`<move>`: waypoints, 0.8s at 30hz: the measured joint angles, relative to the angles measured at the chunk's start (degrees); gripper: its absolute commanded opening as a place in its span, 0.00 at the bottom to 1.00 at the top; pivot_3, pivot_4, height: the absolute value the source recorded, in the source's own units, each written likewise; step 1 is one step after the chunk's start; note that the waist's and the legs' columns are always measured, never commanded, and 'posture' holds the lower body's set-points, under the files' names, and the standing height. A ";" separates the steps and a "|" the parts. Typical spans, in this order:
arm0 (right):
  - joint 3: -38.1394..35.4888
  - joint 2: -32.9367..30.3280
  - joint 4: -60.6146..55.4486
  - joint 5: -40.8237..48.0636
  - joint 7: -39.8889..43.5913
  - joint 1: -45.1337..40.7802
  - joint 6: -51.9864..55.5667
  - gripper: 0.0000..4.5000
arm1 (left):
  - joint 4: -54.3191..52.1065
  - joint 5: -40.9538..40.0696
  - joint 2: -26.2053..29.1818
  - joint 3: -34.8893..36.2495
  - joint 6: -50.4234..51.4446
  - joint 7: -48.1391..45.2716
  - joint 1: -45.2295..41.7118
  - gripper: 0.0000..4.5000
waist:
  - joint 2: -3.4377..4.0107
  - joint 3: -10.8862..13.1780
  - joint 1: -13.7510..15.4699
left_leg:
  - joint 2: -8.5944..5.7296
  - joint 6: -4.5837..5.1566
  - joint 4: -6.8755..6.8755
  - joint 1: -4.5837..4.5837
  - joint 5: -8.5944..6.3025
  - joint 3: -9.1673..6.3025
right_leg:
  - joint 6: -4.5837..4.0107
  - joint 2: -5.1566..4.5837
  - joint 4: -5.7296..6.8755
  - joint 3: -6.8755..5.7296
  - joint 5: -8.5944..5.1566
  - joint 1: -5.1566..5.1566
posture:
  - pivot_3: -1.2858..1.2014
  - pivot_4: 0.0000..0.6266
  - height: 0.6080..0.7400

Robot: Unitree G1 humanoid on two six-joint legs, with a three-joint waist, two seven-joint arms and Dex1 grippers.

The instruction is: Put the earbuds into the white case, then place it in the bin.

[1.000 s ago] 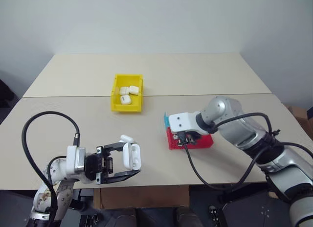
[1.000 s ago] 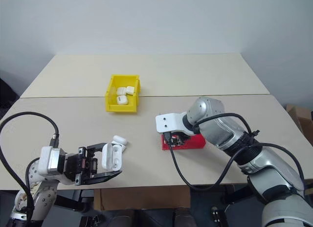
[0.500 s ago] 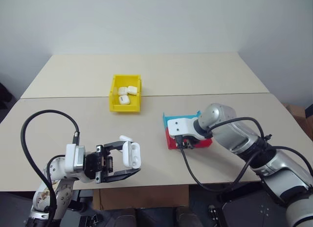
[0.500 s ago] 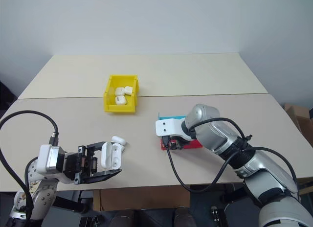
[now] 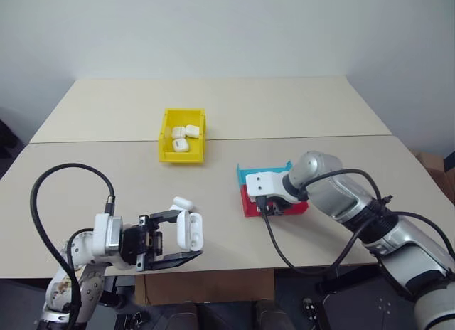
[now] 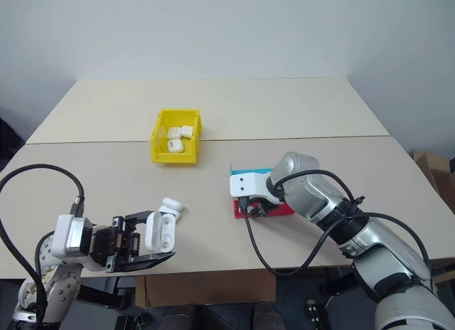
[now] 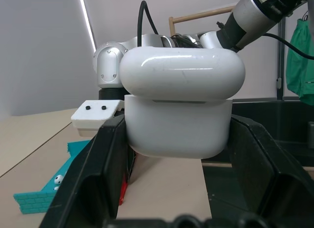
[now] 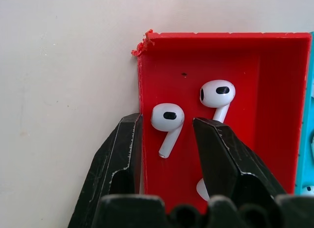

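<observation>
My left gripper (image 5: 190,232) is shut on a white case (image 5: 189,229) and holds it above the table's near edge; in the left wrist view the case (image 7: 181,110) sits between both fingers (image 7: 103,174), lid uppermost. My right gripper (image 5: 274,208) points down into the red tray (image 5: 295,206). In the right wrist view it (image 8: 168,126) stands open, its fingers either side of one earbud (image 8: 167,121) without touching it. A second earbud (image 8: 217,94) lies just beyond, and a third (image 8: 202,188) is partly hidden. The yellow bin (image 5: 165,141) stands further back on the left.
Three white cases (image 5: 183,136) lie in the bin. Another small white case (image 5: 183,201) rests on the table just past my left gripper. A teal tray (image 5: 252,175) adjoins the red one. A seam joins the two tables beneath the bin.
My right gripper has sunk a little toward the red tray. The left gripper keeps the case where it was. The camera shifted slightly.
</observation>
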 measured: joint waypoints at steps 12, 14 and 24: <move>0.00 0.54 0.50 -0.39 0.31 -0.01 -1.30 0.45 | -1.06 0.25 -0.35 0.02 -0.17 0.22 2.79 0.62 | 0.00 0.00 0.01 | 0.01 0.00 0.00 0.01 0.00 0.00 | -0.01 0.01 0.02 0.00 0.00 0.00 | 0.52 0.24 1.00; 0.00 0.59 0.59 -0.44 0.48 -0.01 -1.45 0.45 | -1.71 0.41 -0.38 0.02 -0.18 0.32 2.89 0.62 | 0.00 0.00 0.01 | 0.01 0.00 0.00 0.02 0.00 0.00 | -0.01 0.00 0.02 0.00 -0.01 0.01 | 0.52 0.24 1.00; 0.00 0.58 0.65 -1.61 1.31 -0.01 -2.25 0.45 | -1.82 0.50 -0.40 0.01 -0.18 0.78 3.05 0.62 | 0.00 0.00 0.02 | 0.01 0.00 0.00 0.02 0.00 0.00 | -0.01 0.01 0.02 0.00 -0.01 0.00 | 0.52 0.24 1.00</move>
